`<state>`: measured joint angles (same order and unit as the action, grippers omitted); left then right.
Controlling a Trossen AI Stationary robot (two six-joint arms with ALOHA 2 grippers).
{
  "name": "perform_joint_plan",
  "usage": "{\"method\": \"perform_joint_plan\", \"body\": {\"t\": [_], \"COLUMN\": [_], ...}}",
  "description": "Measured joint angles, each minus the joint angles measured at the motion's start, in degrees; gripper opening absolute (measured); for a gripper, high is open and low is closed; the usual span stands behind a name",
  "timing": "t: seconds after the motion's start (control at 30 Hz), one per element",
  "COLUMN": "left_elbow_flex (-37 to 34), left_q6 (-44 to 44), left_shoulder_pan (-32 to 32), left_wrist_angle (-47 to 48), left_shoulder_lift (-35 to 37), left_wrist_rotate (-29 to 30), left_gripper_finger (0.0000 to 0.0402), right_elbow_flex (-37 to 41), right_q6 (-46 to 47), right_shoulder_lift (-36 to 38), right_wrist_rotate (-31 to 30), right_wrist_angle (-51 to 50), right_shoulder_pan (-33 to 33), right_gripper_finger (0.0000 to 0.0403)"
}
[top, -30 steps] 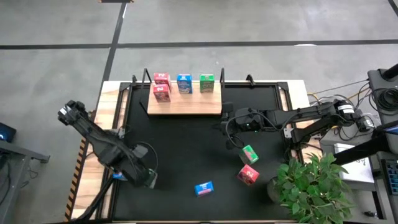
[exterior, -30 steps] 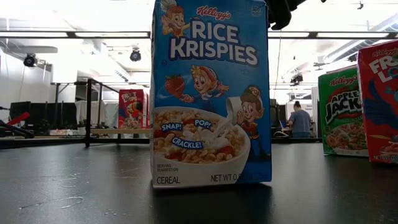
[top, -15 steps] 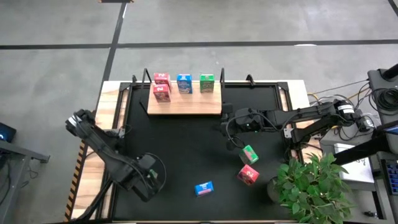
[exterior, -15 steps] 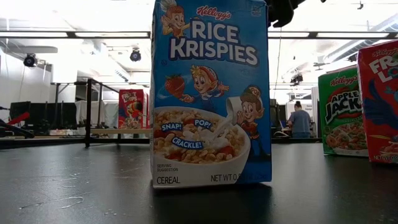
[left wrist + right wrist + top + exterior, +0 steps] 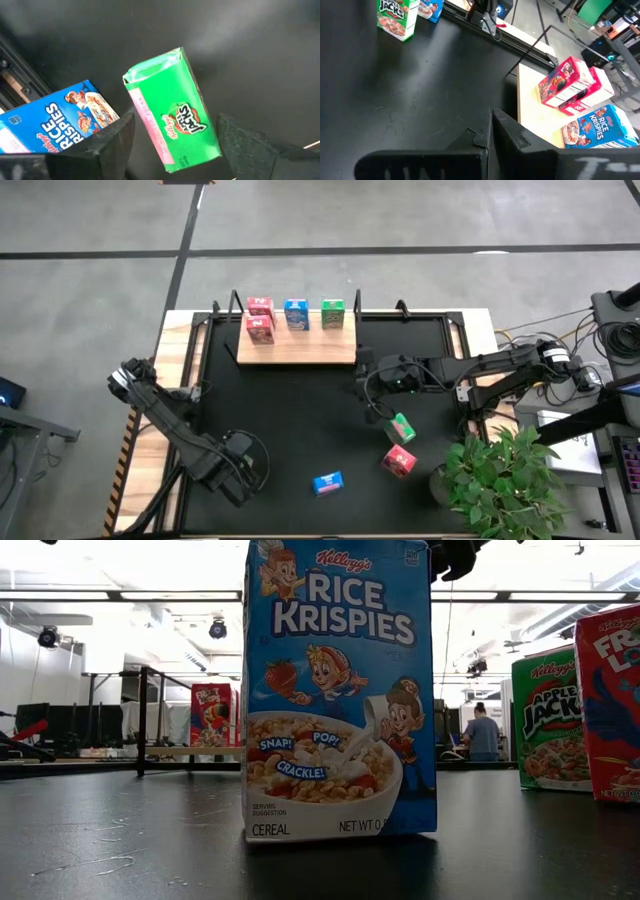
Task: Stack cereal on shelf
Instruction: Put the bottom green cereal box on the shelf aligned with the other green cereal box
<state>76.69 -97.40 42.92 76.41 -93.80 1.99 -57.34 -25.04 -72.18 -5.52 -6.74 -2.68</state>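
A green cereal box [image 5: 172,111] lies near the worktop's front-left corner, between the left claw's [image 5: 237,467] wide-open, empty fingers. Pickup is in hand; next, close on it. Right claw [image 5: 366,376], shut and empty, waits beside the shelf [image 5: 300,350].

Blue box [image 5: 340,690] reads "Kellogg's Rice Krispies" — green box [image 5: 548,720] "Apple Jacks", red box [image 5: 610,700] probably "Froot".

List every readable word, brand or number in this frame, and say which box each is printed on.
"Kellogg's", "RICE KRISPIES", "SNAP! CRACKLE! POP!", "CEREAL", "NET WT": blue box, low view.
"Kellogg's", "APPLE JACKS": green box, low view.
"FR...", cut off: red box, low view.
"Jacks": lying green box, left wrist view.
"RICE KRISPIES": blue box beside it.
"RICE KRISPIES": blue box on the shelf, right wrist view.
Small print: unreadable.
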Motion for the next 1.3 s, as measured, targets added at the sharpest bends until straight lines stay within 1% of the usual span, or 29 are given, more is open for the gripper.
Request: {"method": "perform_joint_plan", "body": {"t": [0.23,0.37,0.47,0.63,0.77,0.9,1.0,1.13,1.2,1.3], "left_elbow_flex": [-2.3,-2.1,0.0,6.4,10.8,13.1,13.7,13.6,13.6,13.6], "left_q6": [1.0,2.9,8.5,25.8,42.5,60.6,73.1,88.5,94.7,101.7], "left_shoulder_pan": [0.0,0.0,-0.7,-4.3,-10.1,-17.6,-24.4,-34.2,-38.9,-45.0], "left_wrist_angle": [-0.8,-0.5,0.0,-0.2,-0.1,-0.2,-1.3,-6.8,-11.3,-17.8], "left_shoulder_lift": [0.0,0.1,0.2,0.2,0.2,0.3,0.3,0.3,0.3,0.3], "left_wrist_rotate": [-1.3,-1.3,2.0,14.5,19.6,24.1,26.6,27.1,27.1,26.2], "left_gripper_finger": [0.0187,0.0156,0.0143,0.0138,0.0138,0.0138,0.0138,0.0138,0.0138,0.0138], "right_elbow_flex": [0.0,0.1,0.1,0.1,0.1,0.1,0.1,0.1,0.1,0.1], "right_q6": [0.0,0.0,0.0,0.0,0.0,0.0,0.6,0.9,1.2,1.2], "right_shoulder_lift": [0.0,0.0,0.0,0.0,0.0,0.0,0.0,0.0,0.0,0.0], "right_wrist_rotate": [0.0,0.0,0.0,0.0,0.0,0.0,0.0,0.0,0.0,0.0], "right_wrist_angle": [0.0,-0.4,-1.3,-2.1,-2.1,-2.2,-2.5,-2.5,-2.5,-2.5], "right_shoulder_pan": [-0.2,-0.2,-0.2,-0.2,-0.2,-0.2,-0.2,-0.2,-0.2,-0.2], "right_gripper_finger": [0.0009,0.0009,0.0009,0.0009,0.0009,0.0009,0.0009,0.0009,0.0009,0.0009]}}
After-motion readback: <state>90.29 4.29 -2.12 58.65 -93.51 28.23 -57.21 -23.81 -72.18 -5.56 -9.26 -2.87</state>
